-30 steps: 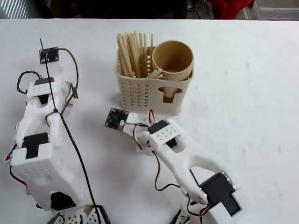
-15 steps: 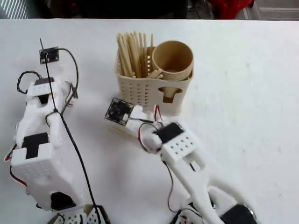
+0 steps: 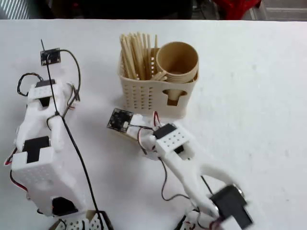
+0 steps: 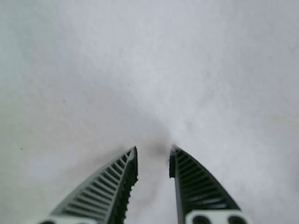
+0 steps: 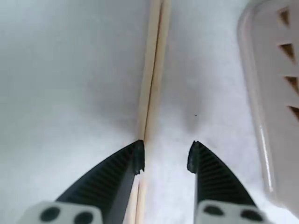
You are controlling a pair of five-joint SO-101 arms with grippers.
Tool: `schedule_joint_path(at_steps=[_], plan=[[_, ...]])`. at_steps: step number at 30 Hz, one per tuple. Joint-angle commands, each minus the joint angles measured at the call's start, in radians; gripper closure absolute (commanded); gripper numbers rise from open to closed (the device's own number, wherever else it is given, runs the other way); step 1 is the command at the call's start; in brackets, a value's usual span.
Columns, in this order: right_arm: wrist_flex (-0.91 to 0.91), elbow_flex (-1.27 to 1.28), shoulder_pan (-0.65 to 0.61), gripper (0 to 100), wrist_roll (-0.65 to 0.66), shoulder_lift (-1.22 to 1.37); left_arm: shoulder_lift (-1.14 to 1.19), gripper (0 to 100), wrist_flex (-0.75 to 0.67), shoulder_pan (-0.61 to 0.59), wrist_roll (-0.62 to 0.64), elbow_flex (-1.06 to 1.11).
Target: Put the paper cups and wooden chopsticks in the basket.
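The cream basket (image 3: 144, 98) stands at the table's middle back. It holds a bundle of wooden chopsticks (image 3: 136, 55) and stacked paper cups (image 3: 177, 60). A pair of chopsticks (image 5: 154, 70) lies flat on the table beside the basket wall (image 5: 273, 102). My right gripper (image 5: 166, 156) is open just above the table, with one fingertip on the pair and the gap beside it. In the high view this gripper (image 3: 128, 128) sits at the basket's front left corner. My left gripper (image 4: 153, 158) is open a little over bare table, holding nothing.
The left arm (image 3: 41, 124) lies folded along the table's left side with its cable and a small board (image 3: 50, 56). White table stretches to the right of the basket.
The right arm pushed up toward the basket half a second ago and has dropped back to about its earlier place. Its lower links have shifted. The left arm has not moved.
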Motion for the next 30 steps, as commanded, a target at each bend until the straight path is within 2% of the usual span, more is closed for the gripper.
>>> schedule_joint_path(at_steps=[1, 10, 13, 17, 19, 25, 30], plan=[[-0.031, -0.025, -0.001, 84.8, 0.015, 0.065, -0.005, 87, -0.018, 0.018, -0.012, -0.035], [-0.004, -0.046, -0.001, 85.7, 0.017, 0.094, -0.005, 87, -0.017, 0.018, -0.012, -0.035], [-0.008, -0.046, -0.001, 98.2, 0.012, 0.088, -0.005, 87, -0.017, 0.018, -0.012, -0.035], [-0.01, -0.046, -0.001, 98.6, 0.008, 0.067, -0.005, 87, -0.017, 0.018, -0.012, -0.035], [-0.007, -0.038, -0.001, 98.0, 0.006, 0.004, -0.005, 87, -0.017, 0.018, -0.012, -0.035], [0.05, -0.034, -0.002, 98.1, -0.114, -0.331, -0.005, 87, -0.018, 0.018, -0.012, -0.035], [0.021, -0.068, -0.008, 98.1, -0.158, -0.602, -0.005, 87, -0.018, 0.018, -0.012, -0.035]])
